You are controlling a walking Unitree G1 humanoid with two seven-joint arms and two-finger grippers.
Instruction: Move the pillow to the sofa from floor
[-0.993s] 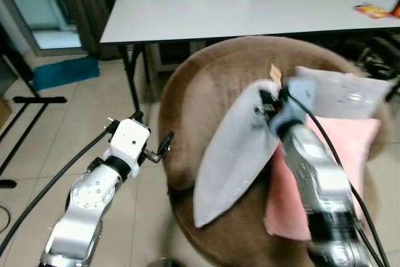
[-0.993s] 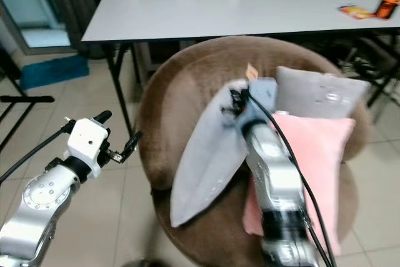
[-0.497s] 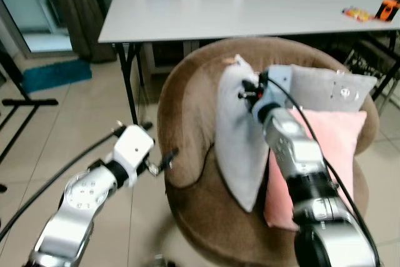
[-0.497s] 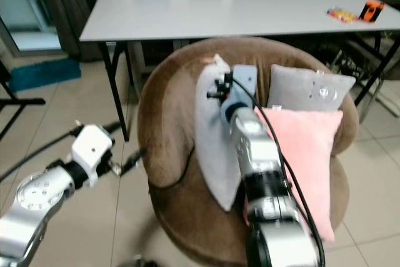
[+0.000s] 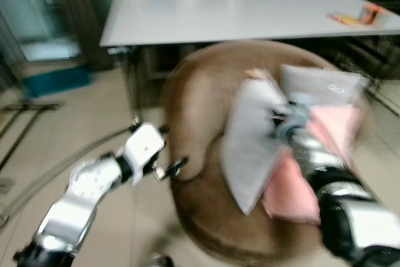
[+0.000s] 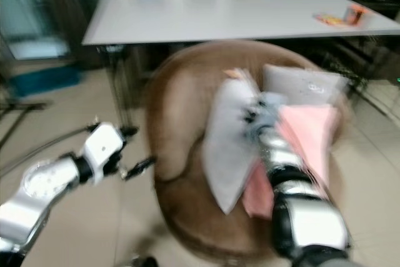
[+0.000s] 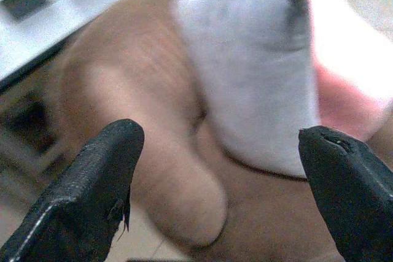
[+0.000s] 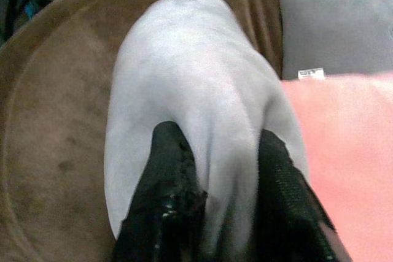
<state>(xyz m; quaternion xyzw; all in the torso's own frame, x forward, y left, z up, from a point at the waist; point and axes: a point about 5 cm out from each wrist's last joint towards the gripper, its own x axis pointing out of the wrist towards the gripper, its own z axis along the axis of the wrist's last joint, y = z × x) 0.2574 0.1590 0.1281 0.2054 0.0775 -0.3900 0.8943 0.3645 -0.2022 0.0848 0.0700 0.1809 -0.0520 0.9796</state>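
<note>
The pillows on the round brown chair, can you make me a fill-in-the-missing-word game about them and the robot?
1. The right end effector pinches the light ____ pillow.
2. Beside it on the brown sofa lies a ____ pillow.
3. The left end effector holds ____.
4. Behind the sofa stands a long white ____.

Missing words: grey; pink; nothing; table

The right arm is stretched forward and slightly inward, and the right gripper [image 8: 215, 194] is closed, with both black fingers [image 8: 169, 170] pinched on the pale grey pillow [image 8: 196, 96]. The left arm is bent at the elbow and held low to the left, and the left gripper [image 7: 221, 170] is spread wide, with nothing between its fingers.
</note>
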